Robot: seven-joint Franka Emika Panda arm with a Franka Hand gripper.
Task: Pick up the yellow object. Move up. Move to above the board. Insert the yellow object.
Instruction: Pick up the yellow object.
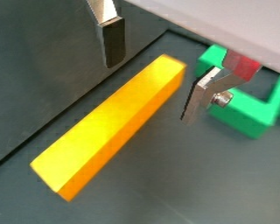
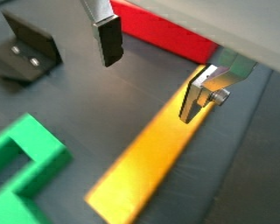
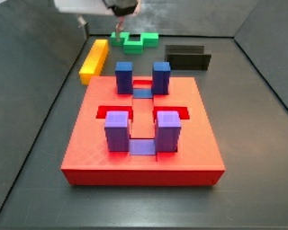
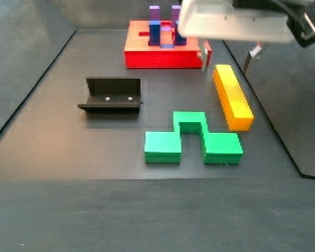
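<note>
The yellow bar (image 1: 113, 124) is seen lying flat on the floor, near the red board (image 3: 141, 135) and the green block (image 4: 189, 139). The gripper (image 1: 152, 70) is held open over the bar's middle, empty. The bar is judged stiff, light and smooth; a grip across its narrow width, at mid-length, is advised.

The gripper (image 1: 149, 74) hangs open above the middle of the yellow bar (image 1: 108, 127), a finger on each side and not touching it. There is bare floor along both long sides of the bar. The green block (image 4: 191, 139) sits close beside one end of the bar, with a thin gap between them. The red board (image 3: 143, 137) lies near the bar, and its four purple and blue posts (image 3: 116, 132) stick up. The dark bracket (image 4: 110, 95) stands well away from the bar.
</note>
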